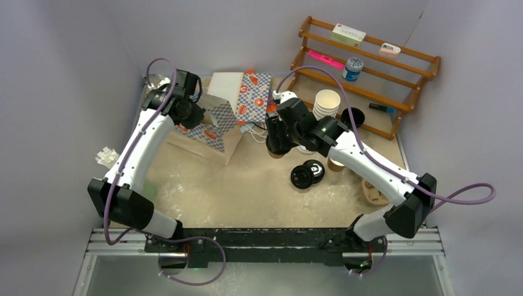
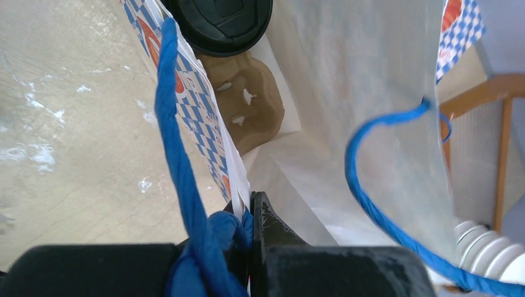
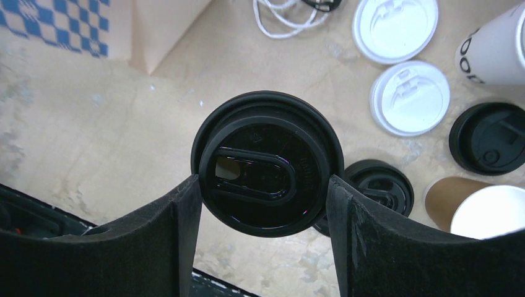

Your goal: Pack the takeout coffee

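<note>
Left: my gripper point(image 2: 251, 207) pinched the bag point(image 2: 347, 93) rim beside its handle point(image 2: 179, 154), holding the mouth open; right: my gripper point(image 3: 263, 185) clasped a coffee point(image 3: 267, 124) above the surface point(image 3: 93, 142), near the bag; best lowered upright, clear of handles.

White arms, black joints
Left arm point(image 1: 140, 148) and right arm point(image 1: 370, 163) each carry a purple cable point(image 1: 107, 216) (loosely looped); right gripper point(image 3: 263, 185) is black.

I note a glossy black plastic lid point(image 3: 267, 176) between the right gripper's point(image 3: 263, 198) matt pads point(image 3: 365, 241). At the left gripper point(image 2: 252, 207): smooth thin paper bag point(image 2: 347, 93), blue twisted-cord handle point(image 2: 179, 154).
</note>
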